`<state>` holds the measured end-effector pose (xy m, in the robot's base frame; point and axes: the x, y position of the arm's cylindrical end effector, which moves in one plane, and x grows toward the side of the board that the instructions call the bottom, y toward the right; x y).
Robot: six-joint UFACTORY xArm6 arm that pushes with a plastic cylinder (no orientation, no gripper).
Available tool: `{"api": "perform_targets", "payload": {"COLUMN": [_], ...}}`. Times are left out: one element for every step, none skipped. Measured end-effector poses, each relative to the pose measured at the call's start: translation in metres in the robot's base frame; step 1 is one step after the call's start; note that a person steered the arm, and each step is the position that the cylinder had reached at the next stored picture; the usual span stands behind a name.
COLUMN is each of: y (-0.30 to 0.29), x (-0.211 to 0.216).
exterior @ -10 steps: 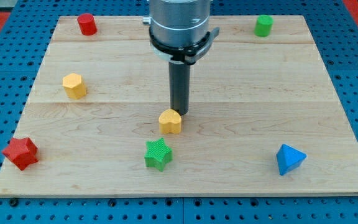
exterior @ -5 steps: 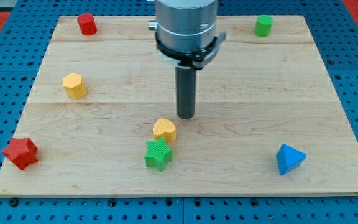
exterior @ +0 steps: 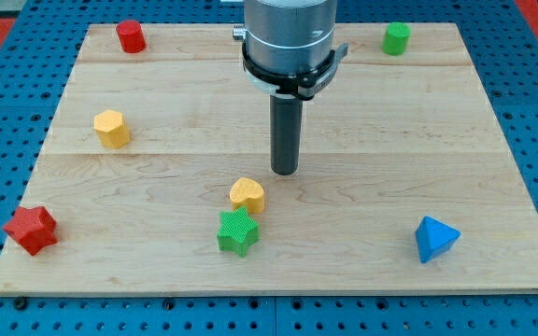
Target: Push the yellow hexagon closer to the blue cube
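The yellow hexagon sits near the board's left side, far from my tip. The only blue block in view is at the lower right and looks like a pyramid rather than a cube. My tip stands near the board's middle, just up and to the right of a yellow heart, with a small gap between them. The hexagon lies well to the view's left of the tip, the blue block down and to its right.
A green star lies just below the yellow heart, nearly touching it. A red star is at the lower left, a red cylinder at the upper left and a green cylinder at the upper right of the wooden board.
The yellow heart was pushed down and left towards the green star, then stopped. My tip has drawn away from it, moving slightly right. The hexagon and blue block have not moved.
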<state>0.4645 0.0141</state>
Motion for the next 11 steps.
{"api": "perform_targets", "payload": {"y": [0.000,-0.004,-0.017,-0.021,-0.023,-0.052,-0.090,-0.173,-0.219,-0.202,-0.193], "x": [-0.013,-0.028,-0.050,-0.056,-0.056,-0.053,-0.034,-0.012,-0.033,-0.107,-0.142]}}
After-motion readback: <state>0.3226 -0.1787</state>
